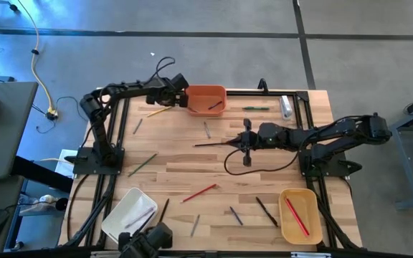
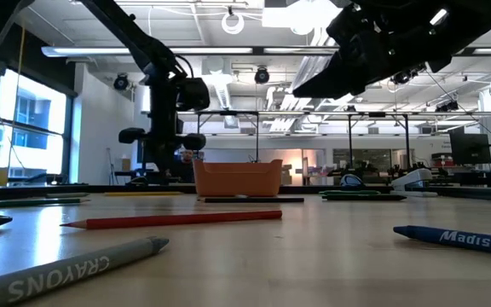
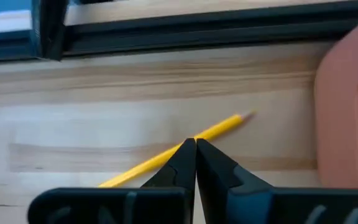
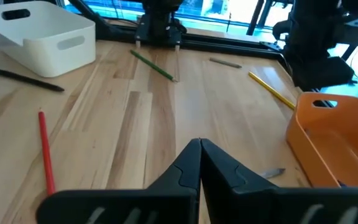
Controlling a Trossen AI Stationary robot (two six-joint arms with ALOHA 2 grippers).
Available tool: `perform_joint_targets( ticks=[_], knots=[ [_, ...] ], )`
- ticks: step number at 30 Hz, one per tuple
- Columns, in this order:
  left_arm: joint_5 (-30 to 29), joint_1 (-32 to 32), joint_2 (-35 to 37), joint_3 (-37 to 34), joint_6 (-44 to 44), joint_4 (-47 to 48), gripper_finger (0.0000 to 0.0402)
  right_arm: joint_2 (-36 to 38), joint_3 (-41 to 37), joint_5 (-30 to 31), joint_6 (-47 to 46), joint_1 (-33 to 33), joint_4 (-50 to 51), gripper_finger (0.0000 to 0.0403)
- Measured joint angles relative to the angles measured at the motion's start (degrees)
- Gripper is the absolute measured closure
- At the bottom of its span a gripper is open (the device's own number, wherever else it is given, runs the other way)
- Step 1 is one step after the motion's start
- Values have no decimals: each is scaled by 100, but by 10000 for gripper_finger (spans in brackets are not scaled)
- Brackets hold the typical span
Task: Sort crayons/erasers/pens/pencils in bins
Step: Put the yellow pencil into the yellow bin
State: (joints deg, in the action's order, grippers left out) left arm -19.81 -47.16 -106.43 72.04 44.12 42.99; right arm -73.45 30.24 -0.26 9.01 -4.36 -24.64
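Writing tools lie near both empty, closed grippers: left gripper [image 1: 186, 94] beside orange bin [image 1: 206, 99], right gripper [image 1: 245, 140] mid-table.

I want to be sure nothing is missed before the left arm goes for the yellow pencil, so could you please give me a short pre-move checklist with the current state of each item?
1. Left gripper empty, fingers shut: ok, though it must open before a pick.
2. Yellow pencil lying free on the table, beside the orange bin and not in it: ok.
3. Left gripper lined up over the pencil: ok in the left wrist view; its height above the pencil: a few centimetres.
4. Right gripper shut, empty, over mid-table, away from the left arm: ok.
5. Room left in the orange bin: ok, only a few items show inside.
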Motion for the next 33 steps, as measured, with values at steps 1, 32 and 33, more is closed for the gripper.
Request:
perform_joint_targets(
  ticks=[1, 32, 33],
  knots=[
    [19, 4, -20, 1, 8, 11, 400, 0, 0, 0, 3, 4, 0, 403],
    [-352, 751, -31, -264, 2275, -472, 400, 637, 852, 860, -2454, -837, -615, 403],
    [-522, 744, -31, -264, 2426, -435, 400, 731, 961, 820, -2314, -837, -309, 403]
  ],
)
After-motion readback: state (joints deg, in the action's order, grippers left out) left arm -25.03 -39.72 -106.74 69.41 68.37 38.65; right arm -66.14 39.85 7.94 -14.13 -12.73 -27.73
